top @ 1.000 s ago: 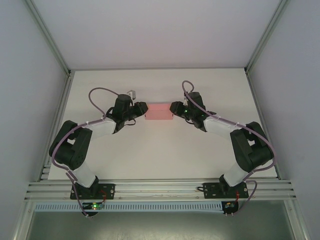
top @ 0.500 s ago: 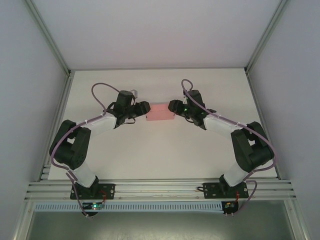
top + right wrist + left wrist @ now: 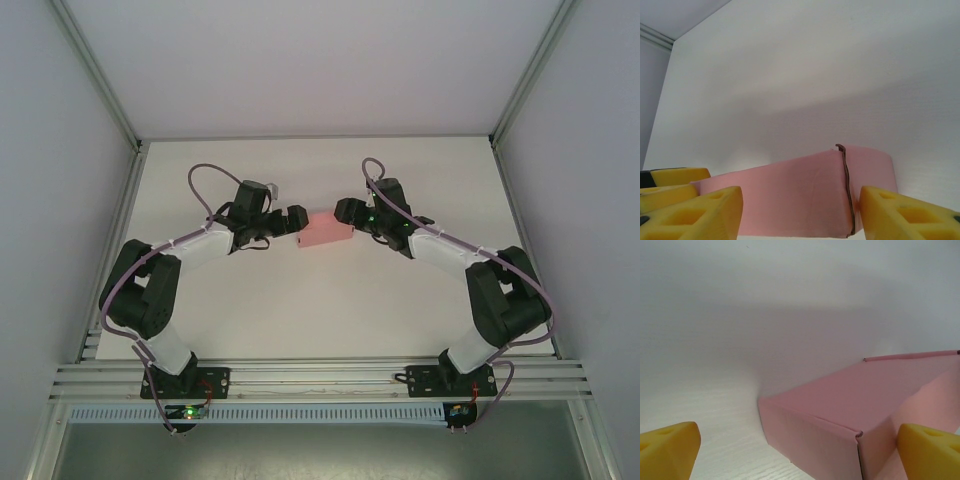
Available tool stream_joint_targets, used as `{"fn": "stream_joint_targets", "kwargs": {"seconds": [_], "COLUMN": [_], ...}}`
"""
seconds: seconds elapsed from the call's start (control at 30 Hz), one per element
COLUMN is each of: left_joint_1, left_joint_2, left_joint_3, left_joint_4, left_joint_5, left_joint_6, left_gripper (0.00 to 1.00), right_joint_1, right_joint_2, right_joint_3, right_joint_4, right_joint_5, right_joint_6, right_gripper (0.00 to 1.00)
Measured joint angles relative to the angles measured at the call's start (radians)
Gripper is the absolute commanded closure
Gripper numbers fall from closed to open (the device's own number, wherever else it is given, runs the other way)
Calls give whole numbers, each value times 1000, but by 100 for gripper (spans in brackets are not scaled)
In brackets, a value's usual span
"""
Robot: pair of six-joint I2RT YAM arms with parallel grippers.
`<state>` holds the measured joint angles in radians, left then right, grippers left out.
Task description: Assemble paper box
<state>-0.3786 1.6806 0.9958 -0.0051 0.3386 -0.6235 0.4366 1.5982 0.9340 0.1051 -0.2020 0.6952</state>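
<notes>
Left gripper [image 3: 293, 222] fingers spread wide just off the left end of the paper box [image 3: 324, 231], right gripper [image 3: 346, 212] fingers parted about its right end, box lying skewed on the white table [image 3: 320, 310], mid-far, between both.

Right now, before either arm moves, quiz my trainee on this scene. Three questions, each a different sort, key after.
1. True or false: the paper box lies as a flat, unfolded sheet on the table.
2. Pick one. The paper box sits: A) between the left gripper and the right gripper; B) at the table's near edge; C) in the far left corner.
3. In one word, how do the left gripper's jaws stand?

Key
1. False: it is folded up into a closed box.
2. A.
3. Open: the yellow fingers are wide apart, with a corner of the box between them.
</notes>
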Motion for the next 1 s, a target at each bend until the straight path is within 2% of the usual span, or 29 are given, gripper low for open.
{"fn": "stream_joint_targets", "kwargs": {"seconds": [0.17,0.2,0.23,0.43,0.53,0.77,0.9,1.0], "left_joint_1": [0,0,0,0,0,0,0,0], "left_joint_2": [-21,-29,-38,-89,-113,-276,-409,-483], "left_joint_3": [2,2,2,16,19,-25,-92,-143], "left_joint_4": [-15,-16,-19,-41,-61,-162,-235,-285], "left_joint_5": [5,5,5,-3,-27,-229,-373,-460], "left_joint_6": [15,17,19,35,45,60,60,59], "left_gripper": [0,0,0,0,0,0,0,0], "right_joint_1": [11,13,13,13,12,13,13,27], "right_joint_2": [-27,-35,-46,-72,-80,-166,-142,-76], "right_joint_3": [0,0,0,0,0,43,157,276], "right_joint_4": [-13,-13,-13,-13,-17,-72,-235,-388], "right_joint_5": [11,12,15,24,9,-164,-251,-258], "right_joint_6": [-29,-37,-43,-105,-208,-744,-1101,-1333], "right_gripper": [27,11,2,2,2,2,2,2]}}
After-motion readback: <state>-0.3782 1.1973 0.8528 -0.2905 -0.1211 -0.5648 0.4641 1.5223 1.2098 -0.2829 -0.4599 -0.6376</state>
